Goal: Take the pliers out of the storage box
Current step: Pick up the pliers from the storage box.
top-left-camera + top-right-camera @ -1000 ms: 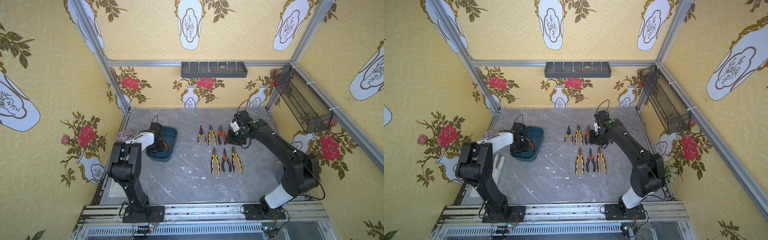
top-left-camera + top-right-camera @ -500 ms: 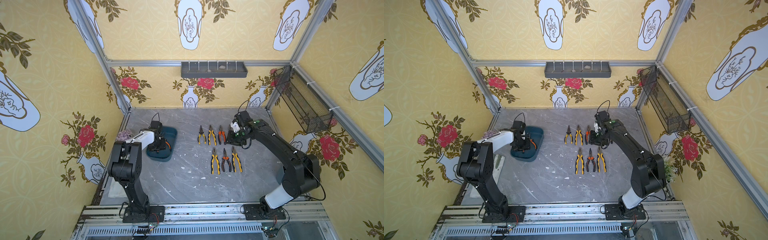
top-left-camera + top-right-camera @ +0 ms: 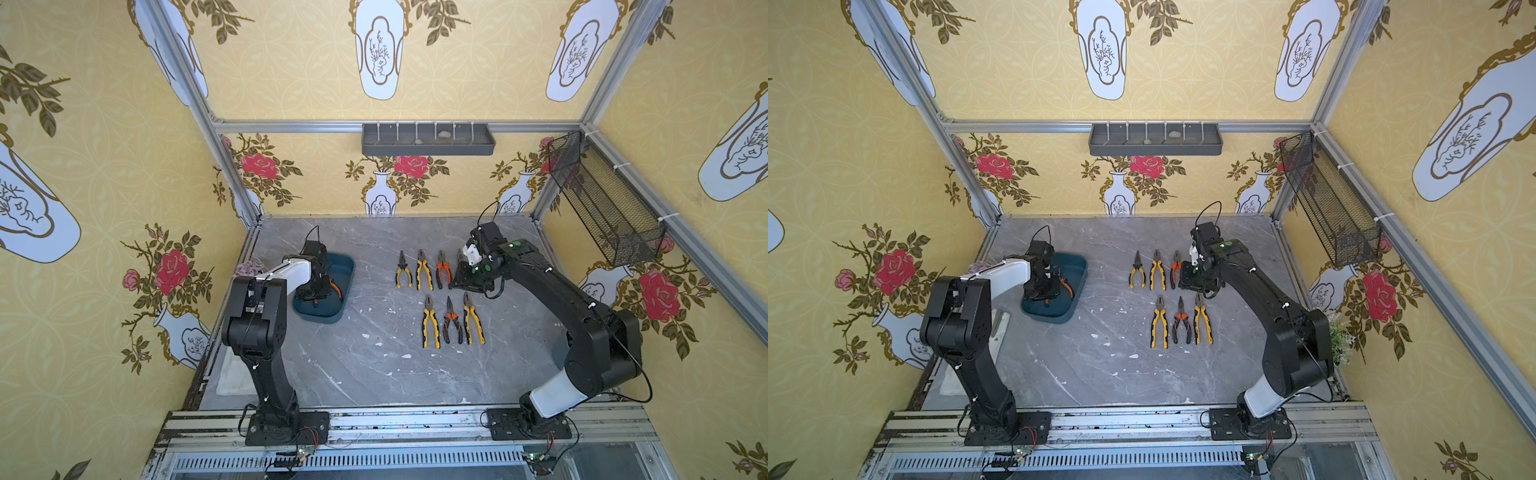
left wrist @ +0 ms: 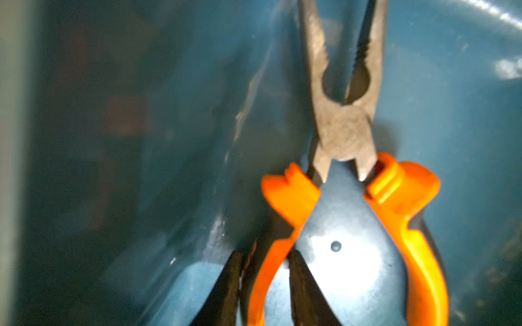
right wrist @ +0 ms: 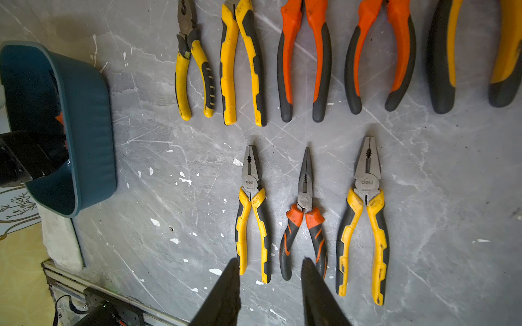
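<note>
Left pincer [image 4: 264, 254] is down inside the blue box [image 3: 347, 266], which sits on the left side of the grey table [image 3: 374, 374]. From the wrist cam I can see its two black fingers [image 4: 230, 290] on either side of one orange handle of the pliers [image 4: 343, 132] lying on the box floor. They're tight up against that handle, but honestly I can't tell if they're actually pinching it or just straddling it, since the view is dark and a bit blurry. Those pliers have their metal nose partly open and pointing away from the fingers, and the other handle sits outside them. Right pincer [image 5: 270, 261] is apart with nothing in it, hanging over the table by the right end of the far row. Eight more pliers are laid out on the table well clear of the box, noses toward the back wall. That's a far row of five [image 5: 305, 56] (two yellow, two orange, one fat yellow-and-black at the end) and a near row of three [image 5: 306, 197] (yellow, orange needle-nose, yellow). In both top views the right arm [image 3: 540, 282] hides the right end of the far row. Grey divided tray [image 3: 428, 143] hangs on the back wall, black mesh basket [image 3: 602, 203] on the right wall.
</note>
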### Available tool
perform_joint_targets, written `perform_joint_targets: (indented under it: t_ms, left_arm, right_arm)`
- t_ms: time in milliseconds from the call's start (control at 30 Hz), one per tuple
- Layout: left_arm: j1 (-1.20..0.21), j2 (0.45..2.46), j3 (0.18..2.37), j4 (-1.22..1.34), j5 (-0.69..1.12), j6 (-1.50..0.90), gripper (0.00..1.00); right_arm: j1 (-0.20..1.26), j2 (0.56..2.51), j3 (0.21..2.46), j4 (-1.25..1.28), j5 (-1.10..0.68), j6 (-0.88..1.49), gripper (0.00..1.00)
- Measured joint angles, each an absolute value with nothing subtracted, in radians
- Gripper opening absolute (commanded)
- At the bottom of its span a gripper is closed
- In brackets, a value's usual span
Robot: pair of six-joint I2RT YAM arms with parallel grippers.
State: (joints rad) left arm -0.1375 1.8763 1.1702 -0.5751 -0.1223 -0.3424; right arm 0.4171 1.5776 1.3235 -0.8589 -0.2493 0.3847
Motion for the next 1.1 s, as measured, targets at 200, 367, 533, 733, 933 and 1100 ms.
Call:
perform_joint_targets:
  t_ms: [200,367,533,733,933,1100]
  left_arm:
    - [-0.142,1.846,1.123,-0.554,-0.128,-0.367,0.32]
    - [-0.142,1.848,1.128,-0.555,-0.13,-0.369,0.15]
    - [-0.142,1.876,1.175,-0.589,-0.138,-0.352,0.0]
    - [-0.146,1.823,1.164,-0.622,-0.139,-0.351,0.0]
    - [-0.198,1.626,1.143,-0.648,-0.208,-0.321,0.0]
    - [-0.276,1.497,1.105,-0.638,-0.267,-0.292,0.0]
  right_arm:
    - [0.416,1.578,1.324,-0.859,-0.251,0.385,0.38]
    - [0.416,1.578,1.324,-0.858,-0.251,0.385,0.38]
    - [0.416,1.576,1.323,-0.859,-0.251,0.385,0.38]
    - [0.412,1.563,1.323,-0.859,-0.249,0.384,0.37]
    - [0.413,1.57,1.353,-0.863,-0.252,0.385,0.42]
    - [0.446,1.596,1.419,-0.864,-0.252,0.395,0.44]
